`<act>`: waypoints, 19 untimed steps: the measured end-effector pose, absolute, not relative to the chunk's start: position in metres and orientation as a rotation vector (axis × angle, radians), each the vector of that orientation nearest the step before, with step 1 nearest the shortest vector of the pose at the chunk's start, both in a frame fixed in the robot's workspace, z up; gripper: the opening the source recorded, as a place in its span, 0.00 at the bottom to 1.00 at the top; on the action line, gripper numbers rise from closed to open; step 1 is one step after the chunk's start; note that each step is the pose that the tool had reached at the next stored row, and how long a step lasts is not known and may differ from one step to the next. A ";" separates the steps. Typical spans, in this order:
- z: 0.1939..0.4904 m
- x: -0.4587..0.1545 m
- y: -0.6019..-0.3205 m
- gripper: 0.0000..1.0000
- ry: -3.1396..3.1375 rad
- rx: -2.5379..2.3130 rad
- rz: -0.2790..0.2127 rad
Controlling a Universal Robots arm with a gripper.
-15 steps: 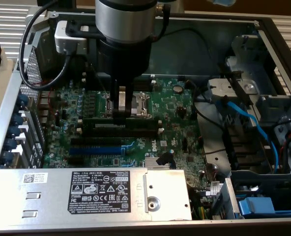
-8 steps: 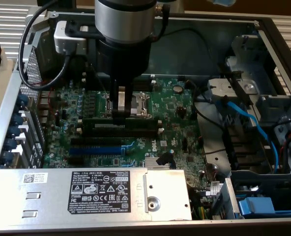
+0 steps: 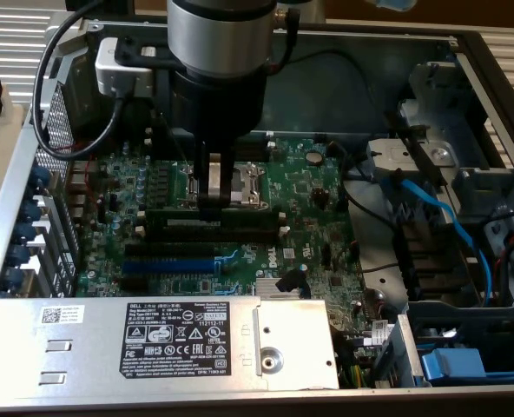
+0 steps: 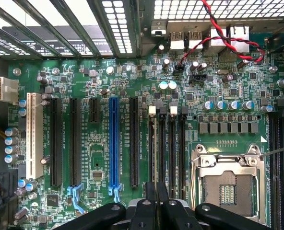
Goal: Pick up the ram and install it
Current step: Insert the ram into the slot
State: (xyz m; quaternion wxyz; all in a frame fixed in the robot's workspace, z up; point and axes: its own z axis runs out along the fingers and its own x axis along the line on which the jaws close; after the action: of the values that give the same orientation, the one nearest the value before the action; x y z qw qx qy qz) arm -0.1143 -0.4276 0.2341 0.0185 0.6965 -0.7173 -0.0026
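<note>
**Robot pincer grips a RAM stick over the memory slots of an open desktop computer**

We see an open computer case (image 3: 465, 39) from above, with a green motherboard (image 3: 300, 187) lying flat inside it. A robot arm reaches straight down over the middle of the board. Its pincer (image 3: 212, 198) is narrow, the two fingers closed on the top edge of the ram (image 3: 248, 215).

The ram is a long dark-green stick standing upright on its long edge. It runs across the board just beside the empty CPU socket (image 3: 240, 182), on the side nearer the power supply. It sits in line with the long black slots (image 3: 166, 248) at the board's centre. We cannot tell whether it is fully seated in a slot.

A blue slot (image 3: 166, 263) lies beyond the black ones, closer to the power supply (image 3: 187, 343). This silver box with a printed label fills the case corner at the exterior view's lower left. A blue cable (image 3: 448, 221) curves through the drive area along the case edge at the exterior view's right.

In the wrist view, we look down past the dark fingertips at the board.
</note>
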 end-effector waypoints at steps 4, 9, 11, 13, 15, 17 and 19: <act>0.234 -0.113 -0.428 0.12 -2.227 2.163 -0.008; 0.234 -0.113 -0.428 0.12 -2.227 2.163 -0.008; 0.234 -0.113 -0.428 0.12 -2.227 2.163 -0.008; 0.234 -0.113 -0.428 0.12 -2.227 2.163 -0.008; 0.234 -0.113 -0.428 0.12 -2.227 2.163 -0.008; 0.234 -0.113 -0.428 0.12 -2.227 2.163 -0.008; 0.234 -0.113 -0.428 0.12 -2.227 2.163 -0.008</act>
State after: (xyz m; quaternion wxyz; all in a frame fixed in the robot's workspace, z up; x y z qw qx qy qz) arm -0.1132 -0.4277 0.2342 0.0185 0.6966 -0.7172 -0.0026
